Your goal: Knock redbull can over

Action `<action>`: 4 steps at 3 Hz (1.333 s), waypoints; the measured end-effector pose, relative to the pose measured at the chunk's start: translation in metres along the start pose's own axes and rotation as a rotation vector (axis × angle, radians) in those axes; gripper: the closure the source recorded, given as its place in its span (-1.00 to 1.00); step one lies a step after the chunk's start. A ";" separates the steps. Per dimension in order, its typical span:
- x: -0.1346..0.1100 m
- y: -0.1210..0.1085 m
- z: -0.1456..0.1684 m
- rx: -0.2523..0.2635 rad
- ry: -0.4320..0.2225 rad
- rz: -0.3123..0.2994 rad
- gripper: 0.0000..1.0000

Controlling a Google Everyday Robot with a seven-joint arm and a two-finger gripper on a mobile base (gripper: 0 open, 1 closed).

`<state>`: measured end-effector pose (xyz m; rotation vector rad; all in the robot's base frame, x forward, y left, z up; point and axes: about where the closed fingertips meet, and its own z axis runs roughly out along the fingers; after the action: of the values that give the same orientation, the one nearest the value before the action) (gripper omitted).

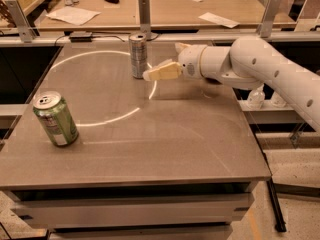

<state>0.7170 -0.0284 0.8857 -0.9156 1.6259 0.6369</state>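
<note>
Your table (165, 154) carried two cans; the redbull can (138, 55) stood upright at its far middle; the green can (55, 119) stood near the left edge, well apart; the gripper (159, 72) hung above the top, just right of the redbull can.
</note>
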 end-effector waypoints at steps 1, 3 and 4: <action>-0.006 0.003 0.023 -0.012 -0.012 0.012 -1.00; -0.008 0.012 0.067 -0.050 -0.007 0.017 -1.00; -0.011 0.014 0.084 -0.059 -0.008 0.016 -1.00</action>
<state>0.7526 0.0489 0.8750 -0.9432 1.6158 0.7020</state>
